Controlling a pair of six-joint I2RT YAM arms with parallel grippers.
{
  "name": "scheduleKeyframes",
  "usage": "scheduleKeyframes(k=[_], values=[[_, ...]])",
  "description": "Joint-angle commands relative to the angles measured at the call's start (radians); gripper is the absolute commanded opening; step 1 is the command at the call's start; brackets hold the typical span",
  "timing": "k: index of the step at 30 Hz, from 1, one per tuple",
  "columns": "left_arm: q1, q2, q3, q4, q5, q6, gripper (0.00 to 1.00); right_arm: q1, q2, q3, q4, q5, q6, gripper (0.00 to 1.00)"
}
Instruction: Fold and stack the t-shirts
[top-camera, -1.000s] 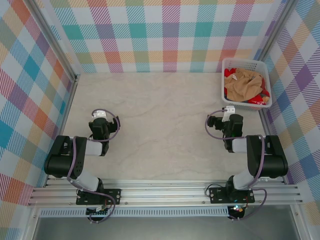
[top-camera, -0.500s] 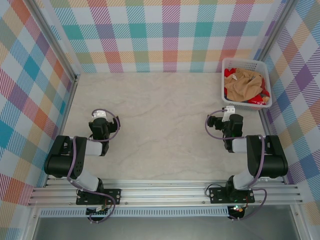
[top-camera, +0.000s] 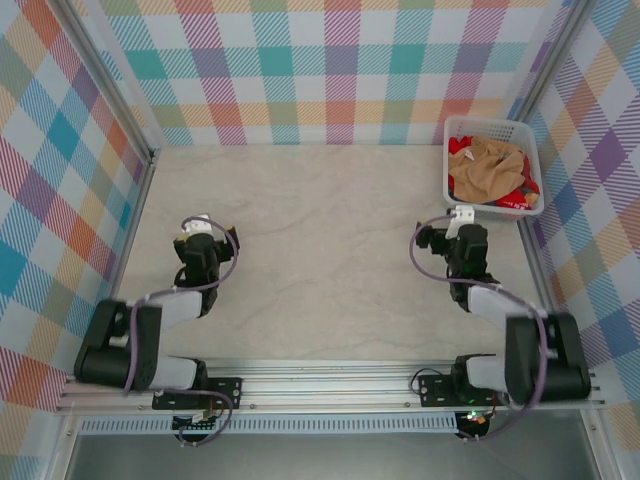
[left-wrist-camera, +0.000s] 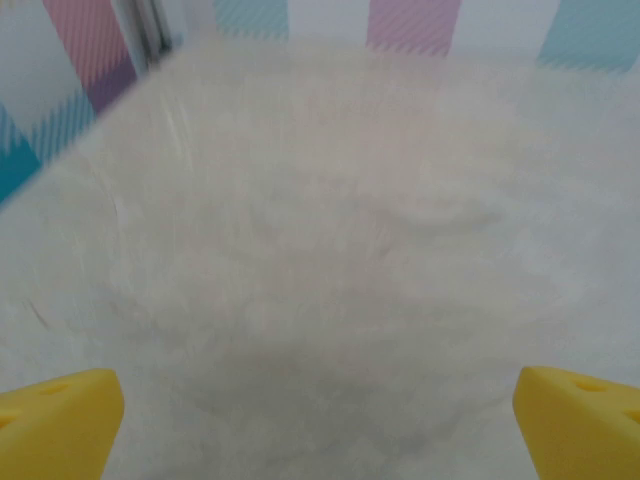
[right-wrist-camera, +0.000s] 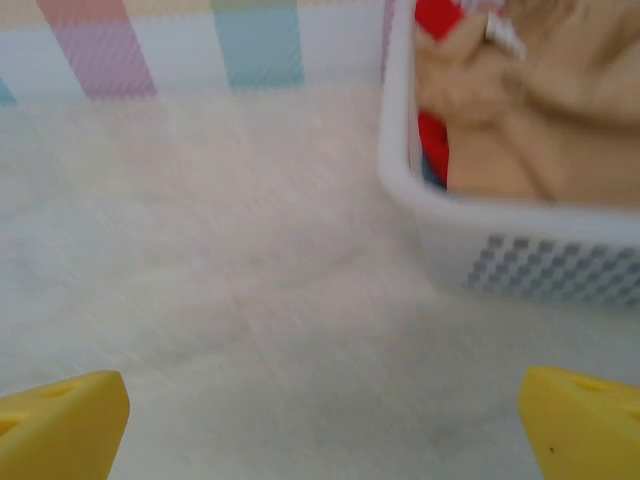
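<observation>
The t-shirts (top-camera: 488, 172) lie crumpled in a white basket (top-camera: 447, 165) at the table's far right, a tan one on top of red cloth. In the right wrist view the tan shirt (right-wrist-camera: 530, 120) and the red cloth (right-wrist-camera: 432, 140) fill the basket (right-wrist-camera: 520, 245), which is up and to the right of my right gripper (right-wrist-camera: 320, 425). That gripper (top-camera: 462, 225) stands open and empty, just short of the basket's near left corner. On the left side of the table my left gripper (top-camera: 194, 235) is open over bare tabletop, its yellow fingertips (left-wrist-camera: 60, 420) wide apart with nothing between them.
Checked walls close the table (top-camera: 320, 250) in at the back and on both sides. A metal rail (top-camera: 330, 385) carries both arm bases at the near edge. The basket stands against the right wall.
Both arms have unfolded, their elbows swinging down toward the rail. The two grippers have edged slightly farther up the table, both staying open.
</observation>
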Motion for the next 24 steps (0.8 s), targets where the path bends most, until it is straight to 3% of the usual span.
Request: scheduleKeyframes(k=[1, 2, 3, 4, 5, 6, 8, 9, 14, 19, 24], values=[[-0.077, -0.165, 0.123, -0.059, -0.130, 0.041, 1.00, 0.010, -0.162, 0.330, -0.482, 0.055, 0.274, 1.00], [-0.079, -0.183, 0.222, -0.185, -0.186, -0.095, 1.00, -0.005, -0.155, 0.480, -0.685, 0.012, 0.355, 1.00], [-0.061, -0.187, 0.368, -0.470, -0.246, -0.304, 1.00, -0.005, -0.141, 0.575, -0.813, 0.062, 0.472, 1.00], [-0.034, -0.172, 0.513, -0.770, -0.249, -0.509, 1.00, -0.017, -0.118, 0.628, -0.852, 0.079, 0.538, 1.00], [-0.010, -0.131, 0.686, -1.104, -0.271, -0.708, 1.00, -0.042, -0.084, 0.681, -0.847, 0.013, 0.528, 1.00], [0.016, -0.075, 0.793, -1.218, -0.236, -0.764, 1.00, -0.055, -0.032, 0.760, -0.894, 0.009, 0.516, 0.94], [0.064, 0.015, 0.897, -1.167, 0.092, -0.690, 0.98, -0.061, 0.099, 0.950, -1.080, 0.102, 0.542, 0.87], [0.060, 0.052, 0.936, -1.149, 0.205, -0.689, 0.98, -0.079, 0.172, 1.041, -1.148, 0.108, 0.547, 0.84], [-0.005, 0.161, 1.047, -1.049, 0.554, -0.737, 0.92, -0.220, 0.413, 1.268, -1.236, -0.027, 0.584, 0.71], [-0.115, 0.212, 1.078, -1.049, 0.673, -0.711, 0.85, -0.296, 0.624, 1.396, -1.262, -0.142, 0.583, 0.69], [-0.175, 0.210, 1.056, -1.067, 0.695, -0.709, 0.83, -0.311, 0.800, 1.501, -1.251, -0.169, 0.546, 0.68]])
